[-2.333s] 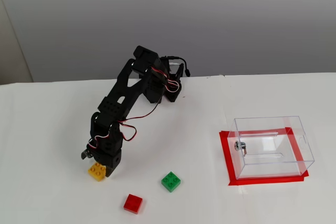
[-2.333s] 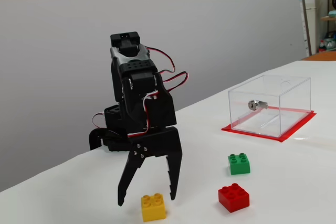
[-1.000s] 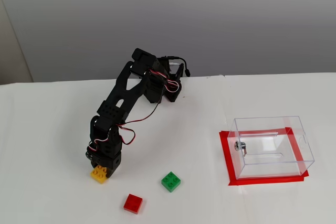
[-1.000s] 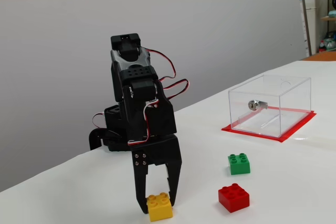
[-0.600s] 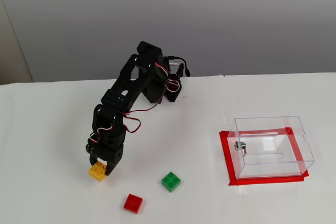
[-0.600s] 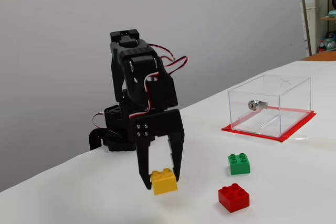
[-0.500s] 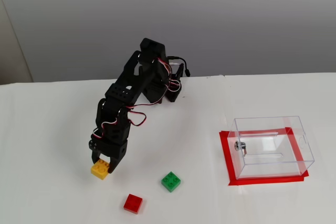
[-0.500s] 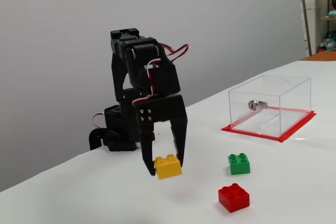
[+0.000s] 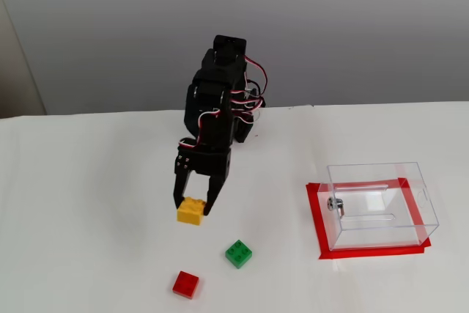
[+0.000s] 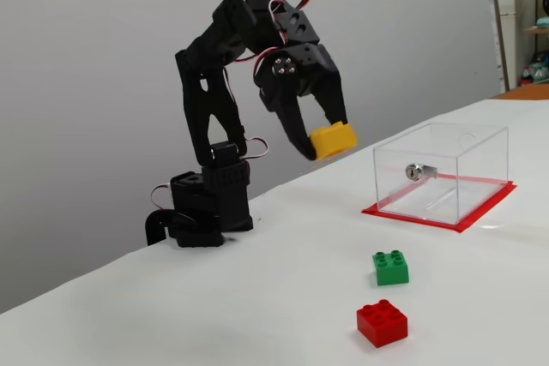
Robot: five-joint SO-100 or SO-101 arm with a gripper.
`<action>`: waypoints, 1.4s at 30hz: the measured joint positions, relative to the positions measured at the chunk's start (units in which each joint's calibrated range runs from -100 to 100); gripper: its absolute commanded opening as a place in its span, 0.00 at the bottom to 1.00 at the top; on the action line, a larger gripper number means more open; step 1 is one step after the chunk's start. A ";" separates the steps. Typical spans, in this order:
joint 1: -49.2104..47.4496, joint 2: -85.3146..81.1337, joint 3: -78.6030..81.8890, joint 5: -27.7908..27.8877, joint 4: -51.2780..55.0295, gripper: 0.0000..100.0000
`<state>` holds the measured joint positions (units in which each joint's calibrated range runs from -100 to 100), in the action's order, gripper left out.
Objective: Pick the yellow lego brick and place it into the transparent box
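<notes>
three bricks show in both fixed views, and one of them, the yellow lego brick (image 9: 190,211) (image 10: 333,140), is up in the air, pinched between the two fingers of the gripper (image 9: 192,207) (image 10: 326,141), which is clamped onto it. the black arm (image 9: 216,104) (image 10: 214,66) bends forward from its base at the far edge of the white table (image 9: 73,210) (image 10: 480,297), with red and white wires looping along it. the brick hangs well clear of the table surface. the green brick (image 9: 238,253) (image 10: 390,267) and the red brick (image 9: 185,284) (image 10: 382,323) lie on the table, near each other and apart from the arm. the transparent box (image 9: 381,204) (image 10: 442,171) stands well apart from the held brick, on a rectangle of red tape (image 9: 316,218) (image 10: 403,214), with a small metal fitting (image 9: 335,204) (image 10: 418,171) on one wall. nothing can be seen lying inside it. no lettering or brand mark can be read on the arm, the bricks or the box.
</notes>
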<state>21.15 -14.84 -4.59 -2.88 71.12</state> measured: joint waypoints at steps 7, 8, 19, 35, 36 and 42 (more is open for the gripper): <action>-14.42 -6.09 0.79 -0.20 1.20 0.11; -16.24 -6.85 1.68 -0.20 1.20 0.11; -36.54 -11.84 10.68 -0.29 -2.23 0.12; -58.55 -13.02 24.10 -0.29 -18.59 0.12; -59.51 -11.92 24.10 -0.49 -19.54 0.12; -63.57 -3.30 21.80 -2.54 -22.28 0.12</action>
<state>-42.41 -18.14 17.21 -5.42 48.84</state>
